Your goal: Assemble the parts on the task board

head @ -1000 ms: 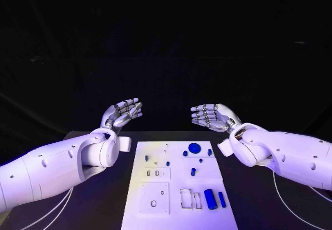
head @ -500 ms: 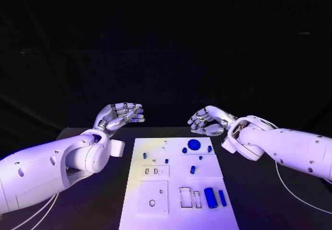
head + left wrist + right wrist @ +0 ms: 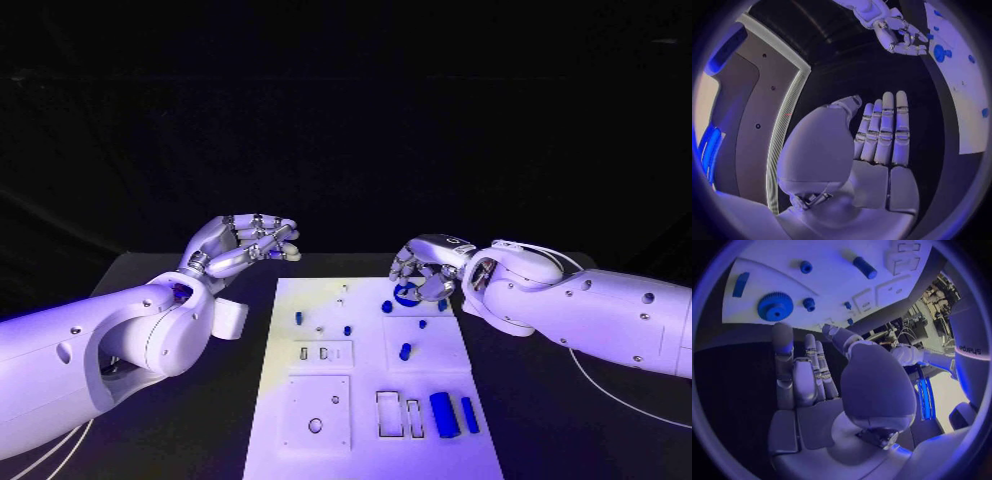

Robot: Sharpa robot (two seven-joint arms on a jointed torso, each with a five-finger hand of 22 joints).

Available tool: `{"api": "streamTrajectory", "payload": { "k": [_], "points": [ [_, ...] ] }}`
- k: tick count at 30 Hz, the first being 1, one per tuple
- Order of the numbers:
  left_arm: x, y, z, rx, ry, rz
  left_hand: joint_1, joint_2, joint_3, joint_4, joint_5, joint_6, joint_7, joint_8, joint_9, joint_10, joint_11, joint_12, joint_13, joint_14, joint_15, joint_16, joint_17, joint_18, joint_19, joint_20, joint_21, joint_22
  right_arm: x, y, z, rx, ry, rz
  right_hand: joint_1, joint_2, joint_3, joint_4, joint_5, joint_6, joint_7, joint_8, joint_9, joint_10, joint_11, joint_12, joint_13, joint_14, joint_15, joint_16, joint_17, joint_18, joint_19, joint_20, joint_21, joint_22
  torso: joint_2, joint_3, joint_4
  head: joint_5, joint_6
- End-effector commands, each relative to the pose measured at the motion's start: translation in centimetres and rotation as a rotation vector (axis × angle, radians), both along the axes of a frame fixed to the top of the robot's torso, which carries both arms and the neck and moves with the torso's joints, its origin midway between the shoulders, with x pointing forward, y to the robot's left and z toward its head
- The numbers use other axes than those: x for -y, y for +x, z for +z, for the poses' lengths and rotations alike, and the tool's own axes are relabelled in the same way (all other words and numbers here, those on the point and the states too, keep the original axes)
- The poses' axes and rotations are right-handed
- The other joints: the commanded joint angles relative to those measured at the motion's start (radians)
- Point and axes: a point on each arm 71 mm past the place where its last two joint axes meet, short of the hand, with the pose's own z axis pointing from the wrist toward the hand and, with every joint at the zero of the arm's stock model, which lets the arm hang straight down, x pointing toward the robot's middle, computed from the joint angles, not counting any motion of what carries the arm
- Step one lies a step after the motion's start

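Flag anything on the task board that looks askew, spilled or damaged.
Nothing stands out. The task board lies flat and square on the table; the blue parts, including the gear, sit on it. Neither hand holds anything.

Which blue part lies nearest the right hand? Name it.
The round blue gear at the board's far end, just beyond the right hand; it alone is toothed.

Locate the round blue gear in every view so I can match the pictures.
Head view: blue gear at the task board's far end, partly behind the right hand.
Left wrist view: gear beside the right hand.
Right wrist view: gear beyond the fingertips.
Shared landmark: the white task board.
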Motion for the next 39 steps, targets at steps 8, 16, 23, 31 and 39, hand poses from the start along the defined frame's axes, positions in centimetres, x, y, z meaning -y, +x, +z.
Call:
{"api": "streamTrajectory", "payload": {
  "k": [8,16,23,31,39],
  "points": [
    [0.6,-0.4,0.6,0.003,-0.004,-0.05,-0.006,-0.008,0.006,0.003,-0.002,-0.003,0.004,-0.004,0.001,0.002,0.004,-0.009,0.001,0.0,0.002,0.001,0.004,0.01,0.0,0.003,0.003,0.0,-0.6,0.2,-0.4,0.016,-0.142,-0.009,0.001,-0.015,0.005,0.02,0.007,-0.012,0.007,-0.006,0.022,-0.044,0.013,-0.007,0.01,0.064,0.011,0.095,0.112,-0.025,0.023,0.014,0.151,0.189,0.039,-0.0067,0.0107,-0.011,0.002],
    [0.5,-0.4,0.7,0.001,-0.004,-0.053,-0.009,-0.01,0.007,0.003,-0.002,-0.006,0.006,-0.005,0.0,0.0,0.005,-0.012,0.001,-0.001,0.003,0.0,0.005,0.01,-0.002,0.003,0.003,0.0,-0.9,0.2,-0.6,0.008,-0.164,-0.006,0.0,-0.017,-0.002,0.025,0.007,-0.016,0.007,-0.007,0.027,-0.06,0.015,-0.005,0.011,0.064,0.013,0.104,0.119,-0.03,0.03,0.017,0.184,0.232,0.045,-0.007,0.0123,-0.014,0.001],
    [0.5,-0.4,0.7,0.0,-0.004,-0.055,-0.011,-0.011,0.008,0.003,-0.002,-0.008,0.008,-0.007,0.0,-0.002,0.006,-0.016,0.001,-0.002,0.004,-0.001,0.007,0.01,-0.003,0.004,0.003,-0.001,-1.1,0.3,-0.7,0.004,-0.17,-0.005,-0.003,-0.018,-0.009,0.029,0.005,-0.019,0.008,-0.009,0.03,-0.067,0.016,-0.003,0.013,0.064,0.015,0.108,0.123,-0.03,0.028,0.019,0.191,0.24,0.049,-0.0074,0.0155,-0.015,-0.007],
    [0.4,-0.4,0.8,-0.002,-0.003,-0.055,-0.012,-0.011,0.008,0.003,-0.002,-0.01,0.009,-0.008,0.0,-0.002,0.007,-0.017,0.001,-0.003,0.004,-0.001,0.008,0.01,-0.003,0.004,0.003,-0.001,-1.5,0.3,-0.9,-0.004,-0.175,0.004,-0.003,-0.015,-0.011,0.031,0.004,-0.02,0.008,-0.009,0.032,-0.066,0.016,0.0,0.014,0.063,0.015,0.109,0.123,-0.031,0.029,0.02,0.197,0.248,0.053,-0.0065,0.0149,-0.009,-0.008],
    [0.3,-0.3,0.8,-0.004,-0.001,-0.055,-0.015,-0.012,0.009,0.004,-0.002,-0.012,0.011,-0.01,0.0,-0.004,0.009,-0.021,0.002,-0.004,0.006,-0.002,0.01,0.01,-0.005,0.005,0.002,-0.001,-1.9,0.4,-1.1,-0.009,-0.172,0.012,-0.001,-0.01,-0.009,0.034,0.005,-0.018,0.008,-0.008,0.034,-0.063,0.015,0.003,0.016,0.063,0.015,0.112,0.125,-0.03,0.025,0.02,0.197,0.247,0.055,-0.0082,0.0173,-0.011,-0.01]
  ]
}}
